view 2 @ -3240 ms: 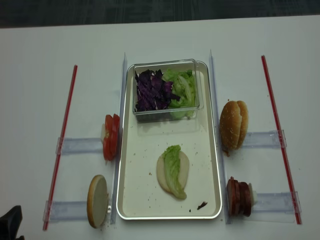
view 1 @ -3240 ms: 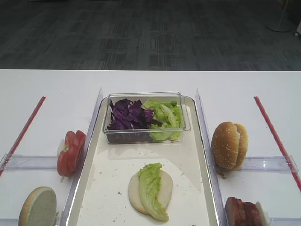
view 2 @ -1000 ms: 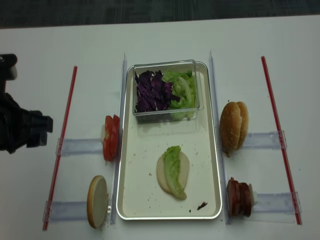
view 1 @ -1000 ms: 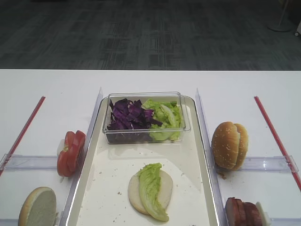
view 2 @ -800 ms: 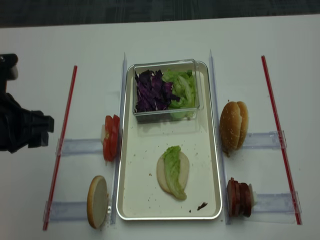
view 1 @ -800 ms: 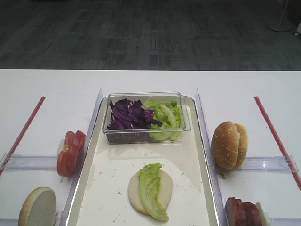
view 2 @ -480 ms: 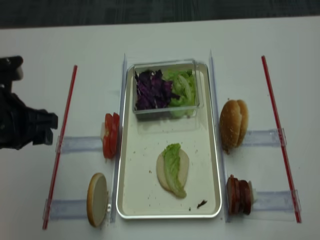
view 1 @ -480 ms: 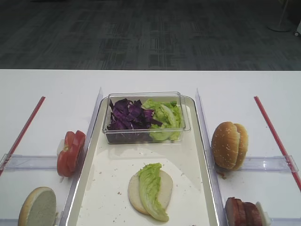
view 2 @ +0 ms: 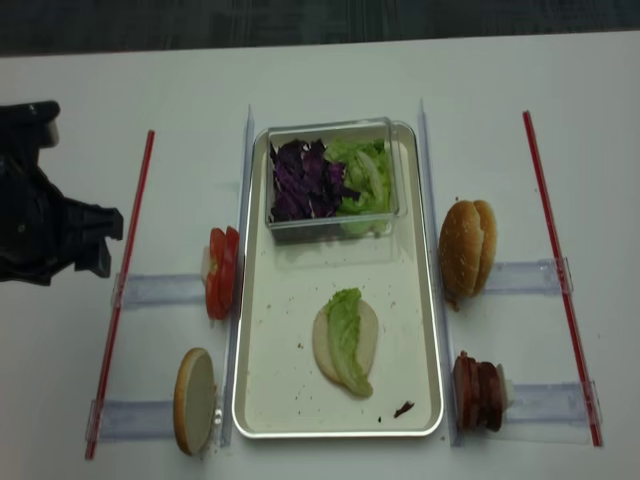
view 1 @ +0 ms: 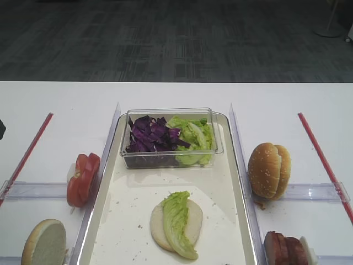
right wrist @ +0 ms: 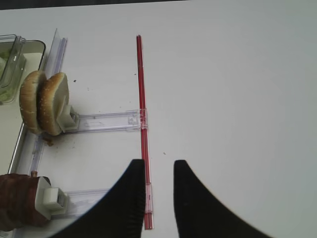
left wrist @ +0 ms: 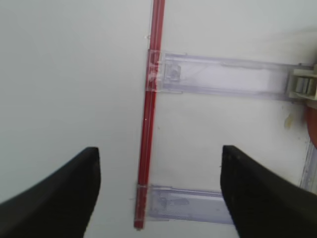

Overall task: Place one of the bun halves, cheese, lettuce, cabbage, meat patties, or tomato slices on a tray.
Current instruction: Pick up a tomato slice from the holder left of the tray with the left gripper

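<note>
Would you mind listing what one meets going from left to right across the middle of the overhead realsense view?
left gripper → left red strip → tomato slices → tray → lettuce on a bun half → upright sesame bun halves → right red strip

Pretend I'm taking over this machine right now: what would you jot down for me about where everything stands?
Left end effector: open, empty, above the left red strip.
Right end effector: nearly closed, empty, off the near end of the right red strip.
On the tray: one bun half with a lettuce leaf on it, plus a clear tub of cabbage and lettuce.
Off the tray: tomato slices and a bun half on the left; buns and meat patties on the right.
Left to do: place another ingredient; the tomato looks nearest the left arm.
</note>
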Controlling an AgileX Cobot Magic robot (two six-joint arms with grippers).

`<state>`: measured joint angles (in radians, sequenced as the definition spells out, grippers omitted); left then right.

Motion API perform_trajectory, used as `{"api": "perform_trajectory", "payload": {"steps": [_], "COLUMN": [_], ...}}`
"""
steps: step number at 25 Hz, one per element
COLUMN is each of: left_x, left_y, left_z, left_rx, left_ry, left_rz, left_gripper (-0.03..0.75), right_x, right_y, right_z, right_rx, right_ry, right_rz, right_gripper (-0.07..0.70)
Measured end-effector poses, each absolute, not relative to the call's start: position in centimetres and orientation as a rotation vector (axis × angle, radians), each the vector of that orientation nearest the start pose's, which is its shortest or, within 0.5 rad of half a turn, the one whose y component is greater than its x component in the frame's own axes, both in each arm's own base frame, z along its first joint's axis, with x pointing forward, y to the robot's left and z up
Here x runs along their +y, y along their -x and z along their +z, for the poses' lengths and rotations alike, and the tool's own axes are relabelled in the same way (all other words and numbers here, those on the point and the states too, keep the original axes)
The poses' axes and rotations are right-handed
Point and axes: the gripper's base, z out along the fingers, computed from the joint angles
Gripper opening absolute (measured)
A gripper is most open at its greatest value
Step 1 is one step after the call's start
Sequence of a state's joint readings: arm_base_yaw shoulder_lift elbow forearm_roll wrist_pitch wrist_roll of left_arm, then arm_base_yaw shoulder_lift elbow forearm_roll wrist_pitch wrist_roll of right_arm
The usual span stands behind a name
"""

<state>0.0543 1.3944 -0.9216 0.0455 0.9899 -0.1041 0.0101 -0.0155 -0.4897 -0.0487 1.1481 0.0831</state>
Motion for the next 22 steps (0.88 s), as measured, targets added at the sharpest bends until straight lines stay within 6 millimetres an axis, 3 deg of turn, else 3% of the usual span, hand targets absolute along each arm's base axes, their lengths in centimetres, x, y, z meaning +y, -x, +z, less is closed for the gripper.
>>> {"api": "perform_trajectory", "payload": {"steps": [10, 22], "left_x": [1.3, -1.9], "left_y": [-24.8, -25.1], "left_z": [24.4, 24.4], "left_rx": [2.930, 2.902], "left_ry": [0.220, 0.172], "left_rz": [0.013, -0.060], "left_gripper": [0.473, 0.472], "right_x": [-0.4, -0.4], "right_y": [1.0, 1.0], "right_z": [26.7, 26.7], "right_rx": [2.124, 2.124], "right_ry": [-0.083, -0.083], "right_rz": [-0.004, -0.004], "right_gripper": [0.193, 0.193]}}
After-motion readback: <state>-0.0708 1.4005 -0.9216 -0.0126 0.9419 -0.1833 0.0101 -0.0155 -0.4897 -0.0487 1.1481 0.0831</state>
